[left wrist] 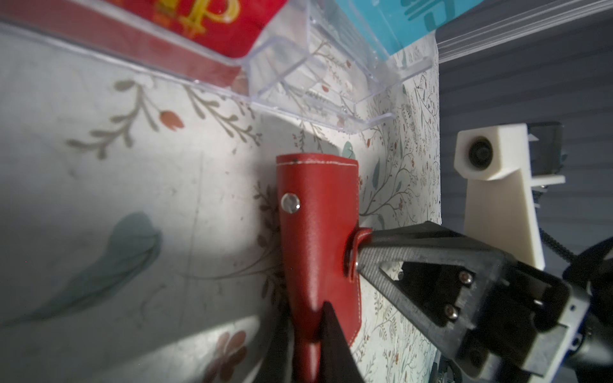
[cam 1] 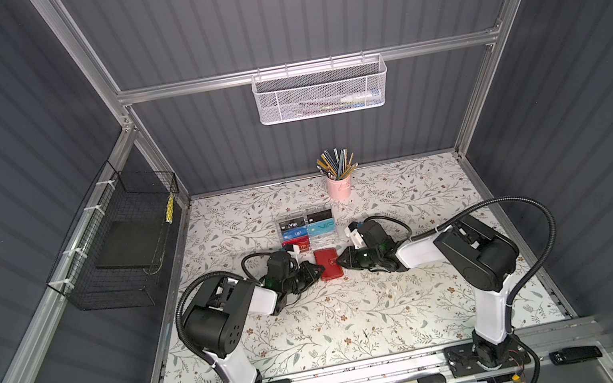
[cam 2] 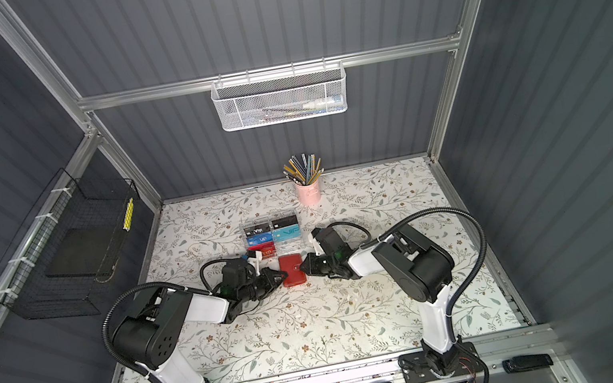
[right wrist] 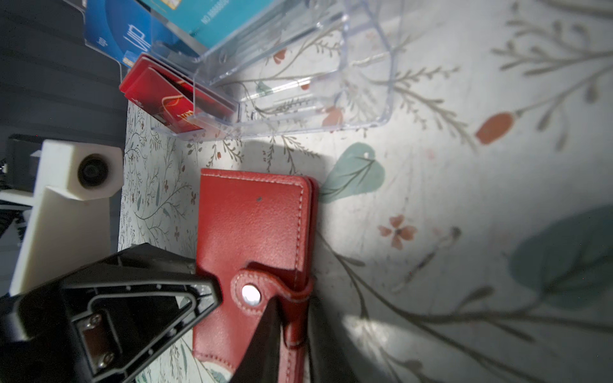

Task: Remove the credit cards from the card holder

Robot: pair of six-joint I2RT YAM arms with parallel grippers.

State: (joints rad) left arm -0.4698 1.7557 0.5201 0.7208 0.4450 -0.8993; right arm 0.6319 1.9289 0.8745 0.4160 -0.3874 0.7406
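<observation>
Where the card holder lies, both top views: card holder [cam 1: 328, 264] [cam 2: 292, 269] on the floral table [cam 1: 359, 318], between the two grippers, with the clear compartmented box [cam 1: 307, 228] just beyond its far short end.
Look, top views: small red rectangle, closed.
Long axis, top views: runs from the robot's side toward the back wall; left long edge faces the left gripper [cam 1: 320, 270], right long edge faces the right gripper [cam 1: 340, 260].
Left wrist, look: red leather-look cover, white stitching along the edges, a silver rivet [left wrist: 290, 203]; snap tab [left wrist: 357, 247] wraps round one long edge.
Left wrist, left gripper: fingers [left wrist: 331, 331] on both sides of the holder's edge, closing on it.
Left wrist, box: red card [left wrist: 199, 23] and teal card [left wrist: 398, 20] in separate compartments beyond the holder's short end.
Right wrist, look: grained red cover, pale stitching, a second layer showing at one edge; silver snap [right wrist: 251, 294] on the tab.
Right wrist, right gripper: fingers [right wrist: 268, 338] close on either side of the tab's strap, apparently pinching the card holder there; blur hides the exact contact.
Right wrist, left gripper: its black fingertip [right wrist: 199, 291] touches the opposite long edge.
</observation>
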